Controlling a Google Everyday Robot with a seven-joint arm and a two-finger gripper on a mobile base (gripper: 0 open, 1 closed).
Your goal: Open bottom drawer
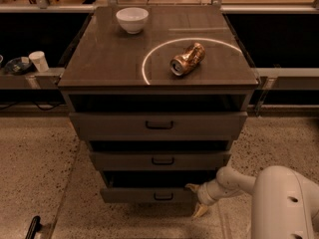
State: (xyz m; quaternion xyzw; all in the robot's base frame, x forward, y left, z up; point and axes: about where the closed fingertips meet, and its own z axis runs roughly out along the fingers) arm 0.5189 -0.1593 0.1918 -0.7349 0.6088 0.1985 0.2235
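Note:
The bottom drawer (134, 195) is the lowest and narrowest front of the grey-brown cabinet (109, 59), with a small dark handle (163, 196) at its centre. A dark gap shows above its front. My gripper (196, 199) is at the drawer front's right end, low near the floor, reaching in from the right. Its two pale fingers (192, 187) are spread apart, one above and one below, and hold the drawer front. My white arm (234, 180) runs back to the lower right.
The middle drawer (159, 161) and top drawer (158, 125) sit above. A white bowl (132, 19) and a crushed golden can (187, 59) lie on the cabinet top. A white cup (38, 60) stands on a shelf at left. Speckled floor surrounds the cabinet.

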